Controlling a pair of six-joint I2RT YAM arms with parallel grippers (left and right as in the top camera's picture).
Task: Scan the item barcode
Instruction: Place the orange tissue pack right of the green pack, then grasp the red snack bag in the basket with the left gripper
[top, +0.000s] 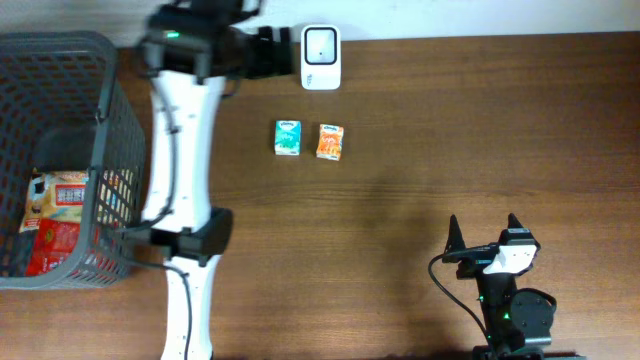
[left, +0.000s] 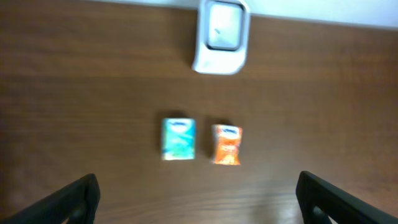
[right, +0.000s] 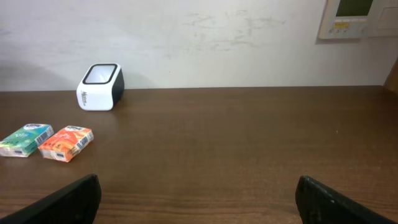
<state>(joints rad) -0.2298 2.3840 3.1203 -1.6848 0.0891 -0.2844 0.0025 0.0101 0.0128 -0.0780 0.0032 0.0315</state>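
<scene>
One green packet (top: 288, 138), one orange packet (top: 331, 141), one scanner (top: 320, 58) lie out; left gripper (left: 198, 183), right gripper (right: 199, 186) stand wide.

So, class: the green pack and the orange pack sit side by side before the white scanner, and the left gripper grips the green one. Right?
Not quite. The left gripper holds nothing: the left wrist view shows its jaws wide open, apart from the green pack, which lies on the table beside the orange pack, before the white scanner.
</scene>
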